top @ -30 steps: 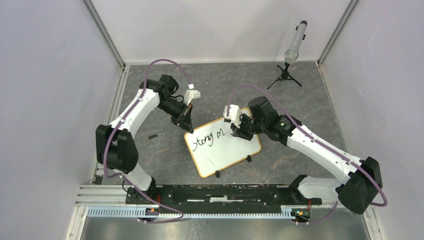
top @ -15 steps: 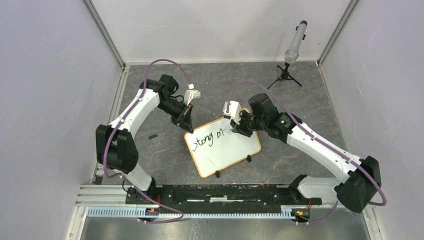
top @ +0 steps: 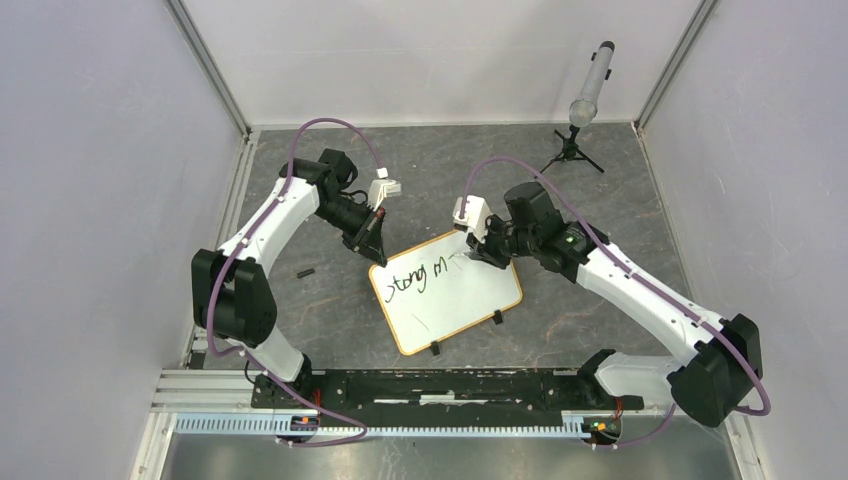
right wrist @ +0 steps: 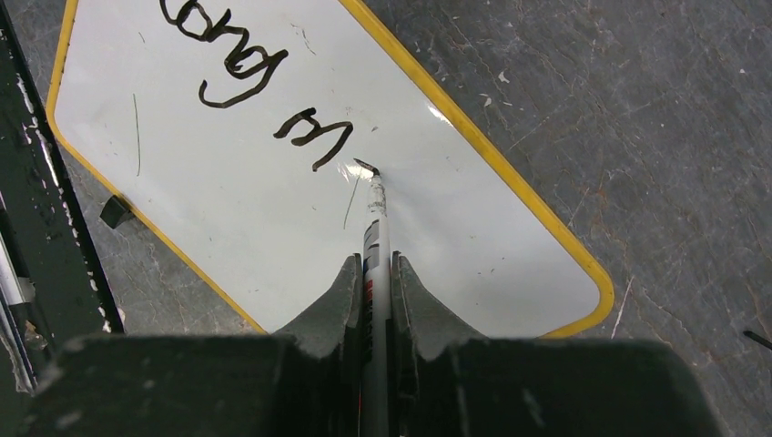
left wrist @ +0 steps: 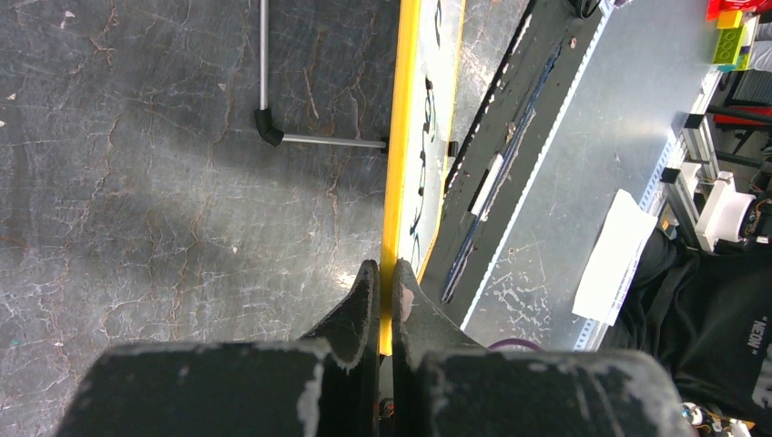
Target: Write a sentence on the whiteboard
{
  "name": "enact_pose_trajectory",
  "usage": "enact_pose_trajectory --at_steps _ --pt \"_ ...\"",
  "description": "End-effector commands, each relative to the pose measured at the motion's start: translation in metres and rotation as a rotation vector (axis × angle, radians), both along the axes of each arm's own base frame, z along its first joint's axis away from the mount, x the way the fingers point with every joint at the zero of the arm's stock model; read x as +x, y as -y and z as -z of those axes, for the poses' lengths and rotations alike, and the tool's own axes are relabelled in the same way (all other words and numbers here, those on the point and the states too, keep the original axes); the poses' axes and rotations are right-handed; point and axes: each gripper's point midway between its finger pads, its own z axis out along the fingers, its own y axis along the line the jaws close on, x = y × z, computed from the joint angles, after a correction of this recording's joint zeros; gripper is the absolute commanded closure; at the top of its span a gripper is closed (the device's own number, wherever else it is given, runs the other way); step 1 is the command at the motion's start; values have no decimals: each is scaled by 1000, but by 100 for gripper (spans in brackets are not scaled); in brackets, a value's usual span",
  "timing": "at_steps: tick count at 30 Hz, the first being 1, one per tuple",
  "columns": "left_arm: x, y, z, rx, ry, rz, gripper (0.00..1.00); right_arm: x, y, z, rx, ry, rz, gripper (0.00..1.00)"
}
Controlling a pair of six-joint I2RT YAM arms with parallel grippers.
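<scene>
The whiteboard (top: 455,300), white with a thin orange-yellow frame, lies tilted on the grey table and bears black handwriting. My left gripper (top: 375,255) is shut on its upper left frame edge; in the left wrist view the yellow frame (left wrist: 393,164) runs edge-on between the fingers (left wrist: 362,300). My right gripper (top: 478,255) is shut on a white marker (right wrist: 374,228), its tip touching the board (right wrist: 228,218) just right of the written "m", beside a short new stroke.
A small black cap (top: 305,271) lies on the table left of the board. A telescope on a small tripod (top: 580,120) stands at the back right. A black rail (top: 450,385) runs along the near edge. Grey walls enclose the table.
My right gripper with the marker has moved slightly up and to the right along the board's upper edge. The left arm and the board have not moved.
</scene>
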Motion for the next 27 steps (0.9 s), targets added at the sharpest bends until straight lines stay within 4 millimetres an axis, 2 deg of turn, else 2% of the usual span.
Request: enact_pose_trajectory --at_steps 1,7,11,14,22,27 --pt "5 -4 5 20 18 6 98 -2 0 -1 12 3 -16 100" --pt "5 -3 7 17 13 3 98 -19 -1 14 -7 -31 -49 100" --pt "5 -3 7 18 14 3 98 -19 3 16 -26 -21 -44 100" --pt "5 -3 6 17 19 3 98 -13 5 8 -35 13 -32 100" --pt "5 -3 5 17 19 2 97 1 -6 -32 22 74 -29 100" --pt "5 -3 5 17 20 2 98 4 -11 -40 40 77 -34 100"
